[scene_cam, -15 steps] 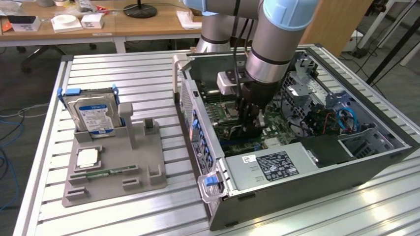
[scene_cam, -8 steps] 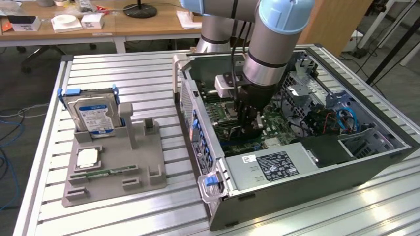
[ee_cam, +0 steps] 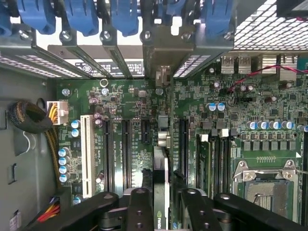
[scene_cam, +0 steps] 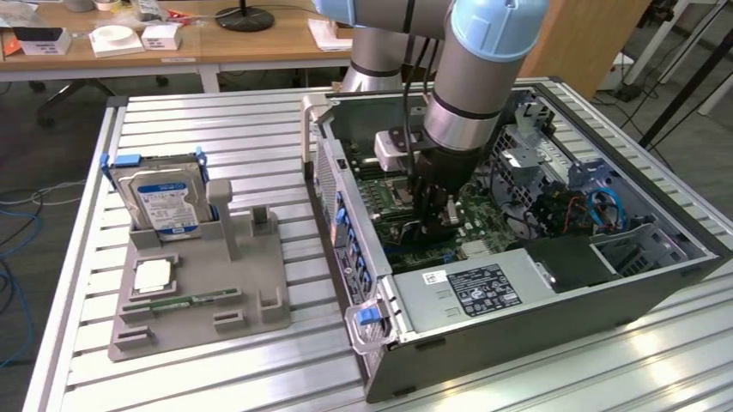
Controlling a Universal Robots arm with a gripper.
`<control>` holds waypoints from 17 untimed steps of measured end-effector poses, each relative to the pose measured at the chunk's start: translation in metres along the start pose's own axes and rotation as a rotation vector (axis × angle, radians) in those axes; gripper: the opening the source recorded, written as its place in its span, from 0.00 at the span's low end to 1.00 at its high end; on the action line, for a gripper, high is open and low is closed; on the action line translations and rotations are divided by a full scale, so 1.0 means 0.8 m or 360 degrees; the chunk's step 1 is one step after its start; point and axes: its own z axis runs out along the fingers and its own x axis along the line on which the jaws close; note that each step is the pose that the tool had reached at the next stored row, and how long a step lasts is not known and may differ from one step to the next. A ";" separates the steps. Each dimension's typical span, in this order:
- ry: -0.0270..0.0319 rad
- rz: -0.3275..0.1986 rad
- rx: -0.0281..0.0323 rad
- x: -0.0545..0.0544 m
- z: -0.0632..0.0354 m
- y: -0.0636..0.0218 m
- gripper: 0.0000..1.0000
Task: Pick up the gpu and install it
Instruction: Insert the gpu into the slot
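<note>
Open PC case (scene_cam: 641, 283) lies on its side on slatted metal counter (scene_cam: 229, 120), side panel off. Inside: green motherboard (ee_cam: 139, 103) w/ black expansion slots, one white slot (ee_cam: 87, 154), empty CPU socket (ee_cam: 264, 190); PSU w/ label (scene_cam: 481, 292) at the near end; blue cables (scene_cam: 602, 210) toward exterior view's right.

Arm reaches down into case. Claw (ee_cam: 161, 211) sits over the slot area, approx. mid-board. Gpu (ee_cam: 160, 187) stands on edge between the fingers (ee_cam: 139, 211), upright, lined up w/ the slots, its bracket end (ee_cam: 163, 77) at the rear slot openings under the blue retention clips (ee_cam: 79, 17). Whether the card is fully seated: cannot tell. Claw state: fingers flank the card closely on both sides; cannot tell if they are pressing on it or just clear of it.

Grey parts holder (scene_cam: 201, 296) on counter, exterior view's left, well apart from case. Contents: hard drive (scene_cam: 166, 202) w/ blue-white label upright in rear cradle; CPU chip (scene_cam: 154, 276) flat in square recess; green memory stick (scene_cam: 189, 300) flat in its groove. Centre upright posts (scene_cam: 235, 219) hold nothing.

Wooden desk (scene_cam: 206, 43) behind, w/ small boxes.
</note>
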 end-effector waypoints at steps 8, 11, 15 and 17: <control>0.00008 -0.0001 -0.00003 0.000 0.000 0.000 0.63; 0.00014 -0.0001 -0.00005 0.000 -0.001 0.000 0.63; 0.00008 0.0000 -0.00002 0.000 -0.018 0.000 0.63; 0.00008 -0.0001 -0.00002 -0.001 -0.026 0.000 0.63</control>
